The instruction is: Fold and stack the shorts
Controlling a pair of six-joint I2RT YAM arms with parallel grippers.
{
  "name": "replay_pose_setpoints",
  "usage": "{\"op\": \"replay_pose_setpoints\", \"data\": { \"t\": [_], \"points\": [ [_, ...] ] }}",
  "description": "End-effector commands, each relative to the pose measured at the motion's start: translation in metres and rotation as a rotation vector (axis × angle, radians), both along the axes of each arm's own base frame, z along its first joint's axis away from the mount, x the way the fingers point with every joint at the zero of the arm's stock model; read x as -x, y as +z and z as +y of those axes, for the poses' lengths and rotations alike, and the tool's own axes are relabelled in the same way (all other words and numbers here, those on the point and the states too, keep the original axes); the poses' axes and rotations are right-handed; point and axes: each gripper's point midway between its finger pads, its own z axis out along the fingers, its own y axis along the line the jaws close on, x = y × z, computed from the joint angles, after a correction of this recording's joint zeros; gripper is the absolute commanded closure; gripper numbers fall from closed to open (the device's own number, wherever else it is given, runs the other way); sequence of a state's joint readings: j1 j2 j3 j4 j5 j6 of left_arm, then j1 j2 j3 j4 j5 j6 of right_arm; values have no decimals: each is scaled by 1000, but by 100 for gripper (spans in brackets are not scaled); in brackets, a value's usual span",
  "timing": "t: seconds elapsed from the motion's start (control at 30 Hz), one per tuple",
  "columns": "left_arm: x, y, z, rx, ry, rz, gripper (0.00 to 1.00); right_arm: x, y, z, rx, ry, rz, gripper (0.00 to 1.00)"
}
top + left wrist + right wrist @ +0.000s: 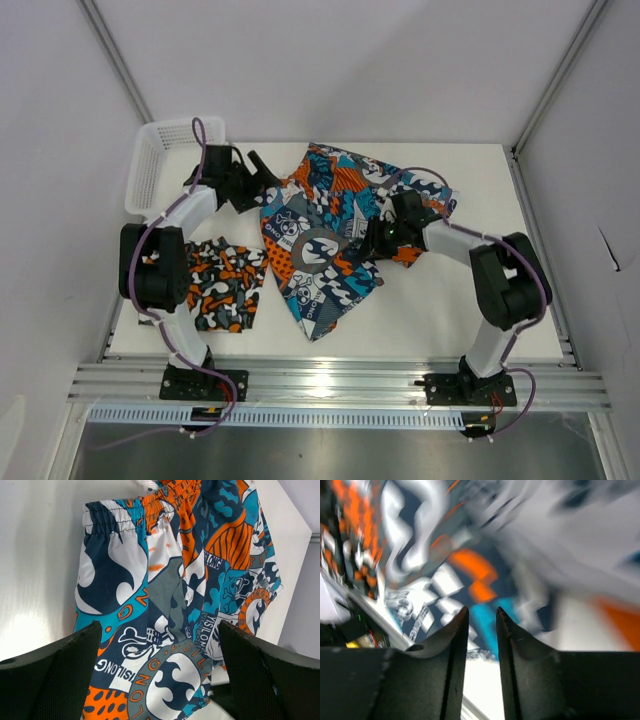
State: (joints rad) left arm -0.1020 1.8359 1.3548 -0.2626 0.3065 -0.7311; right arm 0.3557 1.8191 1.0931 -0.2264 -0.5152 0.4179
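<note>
The teal-blue, orange and white graphic shorts [325, 235] lie spread and rumpled in the middle of the table; the left wrist view shows their elastic waistband [125, 515]. The camouflage shorts [225, 285] lie folded at the left, beside the left arm. My left gripper [159, 630] hovers open over the graphic shorts near their back left edge [262, 175], with nothing between its fingers. My right gripper [377, 238] is down on the shorts' right part. Its fingers [482, 611] stand a narrow gap apart at the fabric's edge. That view is blurred, so a grip does not show.
A white mesh basket [160, 160] stands at the back left corner, just behind the left arm. The white table [480, 180] ends at metal rails along the front [330, 385], with frame posts at both back corners.
</note>
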Motion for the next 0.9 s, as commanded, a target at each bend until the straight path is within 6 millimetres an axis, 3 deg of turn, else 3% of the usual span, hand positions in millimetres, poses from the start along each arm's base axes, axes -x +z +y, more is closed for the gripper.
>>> {"op": "replay_pose_setpoints", "data": {
  "t": [0.0, 0.3, 0.43, 0.57, 0.63, 0.67, 0.77, 0.87],
  "points": [
    [2, 22, 11, -40, 12, -69, 1, 3, 32, 12, 9, -9, -158, 68],
    [8, 0, 27, -79, 19, -38, 1, 0, -24, -13, 120, -109, -31, 66],
    [10, -2, 29, -83, 11, -38, 1, 7, -32, -13, 100, -53, 7, 68],
    [10, -5, 30, -86, -1, -36, 1, 22, -38, -18, 178, -15, 32, 59],
    [10, -8, 30, -89, -6, -32, 1, 25, -42, -28, 249, -22, 27, 67],
    [10, -11, 29, -89, -9, -26, 1, 27, -42, -31, 278, -19, 25, 80],
    [12, -16, 29, -92, -20, -17, 1, 30, -43, -52, 416, -35, 19, 97],
    [15, -17, 29, -96, -26, -18, 2, 27, -39, -83, 563, -96, 11, 100]
  ]
}}
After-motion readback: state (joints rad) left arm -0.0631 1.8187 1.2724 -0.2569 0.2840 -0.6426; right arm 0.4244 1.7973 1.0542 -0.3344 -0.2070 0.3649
